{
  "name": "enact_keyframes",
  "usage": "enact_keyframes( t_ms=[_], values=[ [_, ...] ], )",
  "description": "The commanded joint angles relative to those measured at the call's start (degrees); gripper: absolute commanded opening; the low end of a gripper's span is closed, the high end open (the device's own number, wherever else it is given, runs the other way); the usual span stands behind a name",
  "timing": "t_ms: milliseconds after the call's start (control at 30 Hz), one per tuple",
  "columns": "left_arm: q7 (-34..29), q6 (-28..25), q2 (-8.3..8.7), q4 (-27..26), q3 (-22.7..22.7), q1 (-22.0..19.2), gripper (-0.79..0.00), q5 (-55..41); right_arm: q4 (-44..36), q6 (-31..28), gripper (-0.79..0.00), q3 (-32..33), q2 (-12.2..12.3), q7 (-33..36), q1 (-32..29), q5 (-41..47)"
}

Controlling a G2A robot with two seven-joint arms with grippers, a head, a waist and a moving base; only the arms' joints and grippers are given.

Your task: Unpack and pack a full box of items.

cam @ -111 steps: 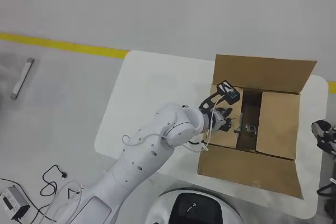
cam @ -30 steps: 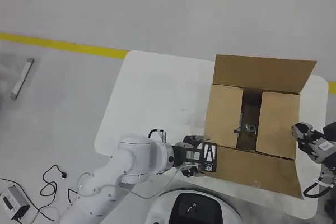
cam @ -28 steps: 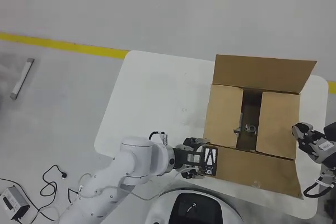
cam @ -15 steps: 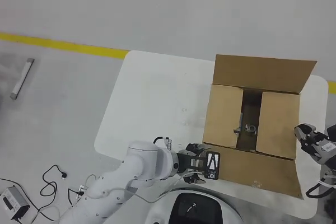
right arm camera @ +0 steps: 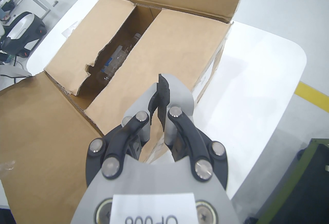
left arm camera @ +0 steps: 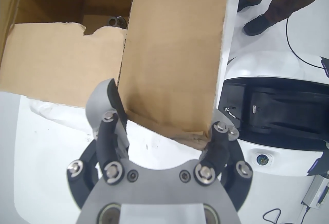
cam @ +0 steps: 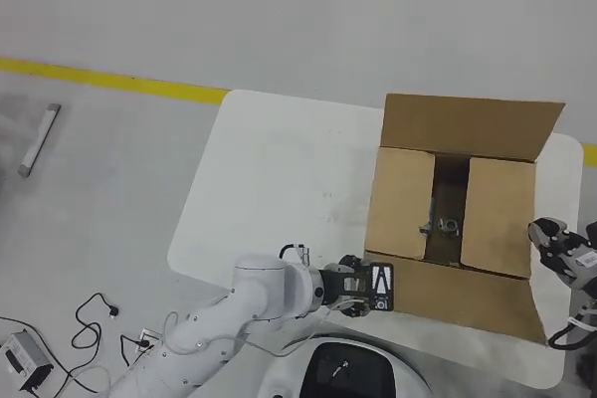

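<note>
An open cardboard box stands at the right end of the white table. Its far flap stands up, its two inner flaps lie nearly flat, and its near flap hangs outward. Through the gap between the inner flaps I see a clear bottle with a blue label and a dark grey item. My left gripper is open at the near flap's left corner, its fingers either side of the flap. My right gripper is shut and empty, by the box's right side.
The table's left half is bare white surface. Its near edge runs close under the left gripper. On the floor to the left lie a pale tube and cables. A dark green object stands beyond the table's right edge.
The left arm left the box's inner left flap and swung down to the near flap's left corner, then edged right. The right gripper drifted slightly left.
</note>
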Motion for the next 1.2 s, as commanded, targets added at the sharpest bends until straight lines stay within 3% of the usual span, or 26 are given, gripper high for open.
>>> enact_keyframes(
  t_ms=[0, 300, 433, 700, 733, 767, 800, 833, 1167],
  values=[
    [0.6, -0.4, 0.05, -0.4, -0.2, 0.0, -0.785, -0.6, -0.1, 0.0, -0.785, 0.0, 0.0, 0.1, 0.1, 0.1],
    [2.4, -3.7, 0.48, -3.3, -1.7, 0.0, -0.785, -6.3, -0.7, 0.7, -0.785, 0.5, 0.2, 0.3, 0.3, 0.5],
    [3.9, -4.5, 0.81, -3.2, -3.7, 0.3, -0.785, -12.3, -1.4, 0.9, -0.785, 1.3, 0.2, 0.7, 0.4, 1.3],
    [3.9, -3.9, 1.57, -2.2, -5.8, 1.6, -0.785, -13.8, -1.8, 0.6, -0.785, 1.4, 0.5, 2.9, 0.5, 1.7],
    [4.2, -3.3, 1.57, -2.0, -5.8, 1.7, -0.545, -13.7, -1.6, 0.5, -0.785, 1.1, 0.6, 3.3, 0.5, 1.8],
    [4.5, -2.5, 1.54, -1.5, -5.8, 1.7, -0.44, -13.8, -1.5, 0.3, -0.785, 0.8, 0.7, 3.7, 0.6, 1.9],
    [4.8, -1.8, 1.51, -1.2, -5.8, 1.7, -0.132, -13.7, -1.4, 0.1, -0.785, 0.6, 0.7, 4.0, 0.8, 1.9],
    [5.2, -1.3, 1.48, -0.8, -5.7, 1.6, 0.0, -13.7, -1.2, 0.0, -0.785, 0.4, 0.8, 4.2, 1.0, 2.0],
    [9.0, 4.9, 0.28, 2.9, -3.4, -2.8, 0.0, -10.0, -0.3, 0.0, -0.785, -0.1, 1.2, 5.0, 2.6, 2.8]
  ],
)
